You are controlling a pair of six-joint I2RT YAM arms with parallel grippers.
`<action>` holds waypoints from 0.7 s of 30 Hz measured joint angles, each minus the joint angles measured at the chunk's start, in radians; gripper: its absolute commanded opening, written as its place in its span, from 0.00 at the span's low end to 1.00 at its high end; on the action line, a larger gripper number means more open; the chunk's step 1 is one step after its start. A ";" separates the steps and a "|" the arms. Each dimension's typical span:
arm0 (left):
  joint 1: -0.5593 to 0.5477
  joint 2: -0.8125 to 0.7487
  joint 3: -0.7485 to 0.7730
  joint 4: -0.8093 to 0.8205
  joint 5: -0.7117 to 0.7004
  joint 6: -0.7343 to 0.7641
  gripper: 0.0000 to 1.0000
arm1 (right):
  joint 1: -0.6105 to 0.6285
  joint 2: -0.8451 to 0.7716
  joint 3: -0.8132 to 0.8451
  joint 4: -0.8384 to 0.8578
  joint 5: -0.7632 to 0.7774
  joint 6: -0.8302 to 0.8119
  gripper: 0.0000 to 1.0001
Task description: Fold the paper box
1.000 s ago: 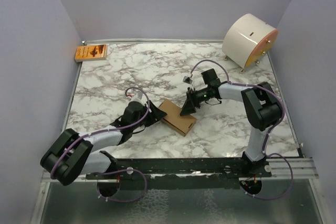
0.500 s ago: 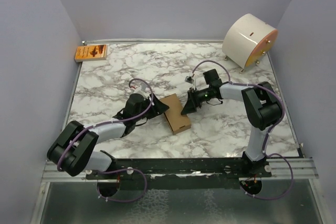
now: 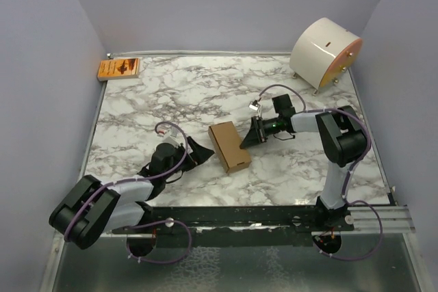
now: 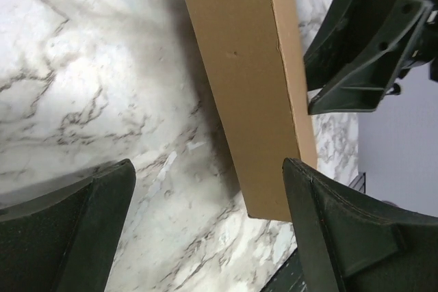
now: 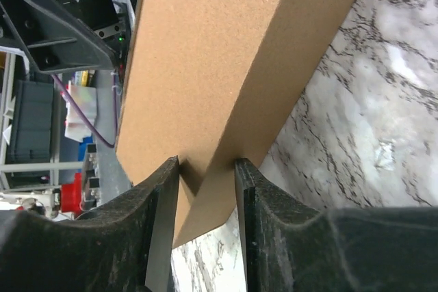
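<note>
Left claw [image 3: 200, 150] is gaping wide, gripping nothing, sitting low just left of the box [image 3: 229, 146]. Right claw [image 3: 248, 139] is nosing against the box's right long side, its fingers [image 5: 161, 237] standing close together with cardboard showing in the gap; can't tell if it is pinching. Box is lying mid-table [image 3: 171, 94] as an oblong carton between both claws. Packet [image 3: 118, 68] is sitting far-left, cylinder [image 3: 321, 51] far-right.
</note>
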 measured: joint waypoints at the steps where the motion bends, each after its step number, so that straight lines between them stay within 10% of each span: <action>1: 0.001 0.008 0.002 0.022 0.000 -0.006 0.95 | -0.010 0.003 -0.002 0.004 -0.010 0.009 0.35; 21: 0.001 0.384 0.078 0.500 0.053 -0.161 0.99 | -0.040 0.054 -0.006 0.045 -0.095 0.060 0.32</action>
